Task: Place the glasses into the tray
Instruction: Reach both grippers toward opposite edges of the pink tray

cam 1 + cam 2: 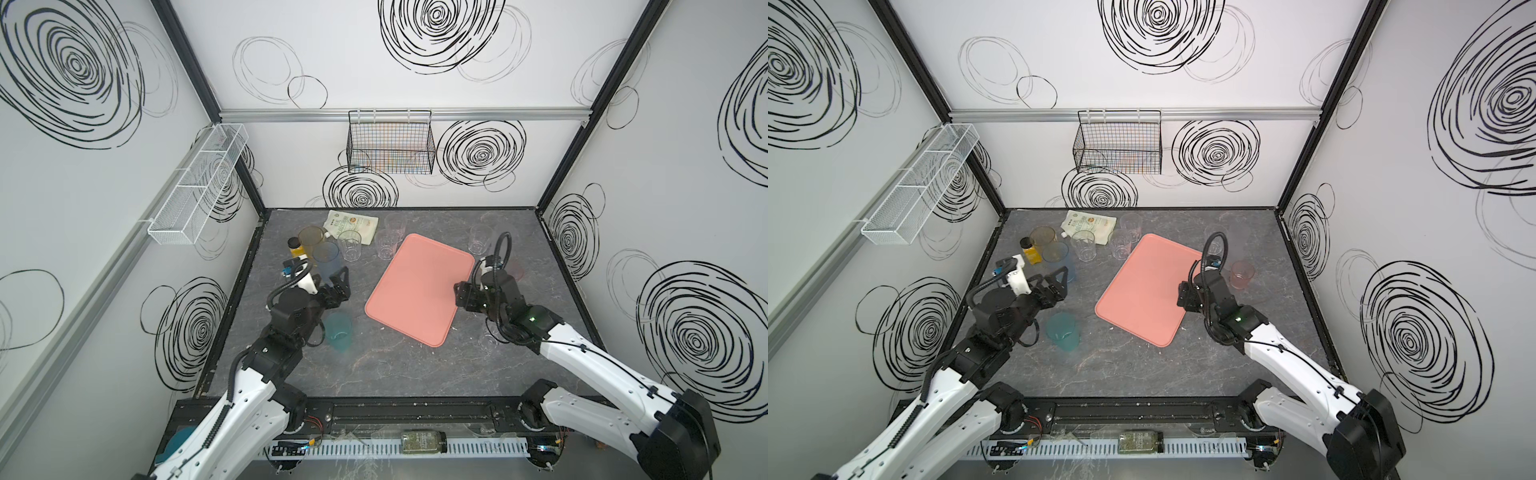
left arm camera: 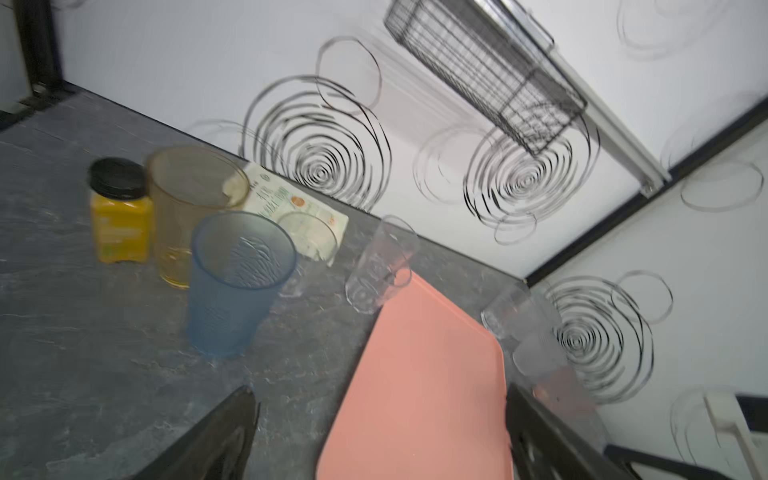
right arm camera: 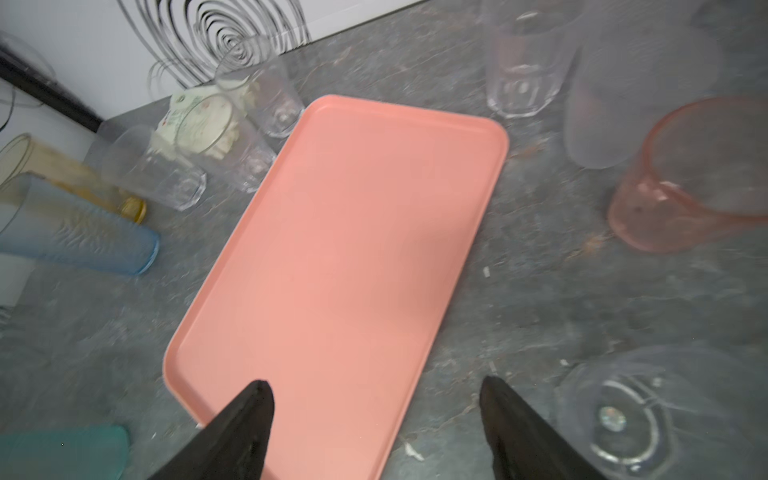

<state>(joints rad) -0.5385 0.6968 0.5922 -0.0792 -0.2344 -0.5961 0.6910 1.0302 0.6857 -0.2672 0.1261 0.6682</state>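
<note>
Glasses [image 1: 349, 245] ring tray [image 1: 419, 291]; right fingers [image 3: 245, 428] spread (over its edge).

Tray [image 1: 415, 291] surface open; glasses [image 1: 386, 244] crowd its far edge.

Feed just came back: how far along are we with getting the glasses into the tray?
Done: nothing; the flat salmon-pink tray is bare. In hand: nothing; the left gripper is open facing the tall translucent blue tumbler, the right gripper open over the tray's edge. Left: every glass, including the teal tumbler and pink tumbler, stands on the grey table.
</note>
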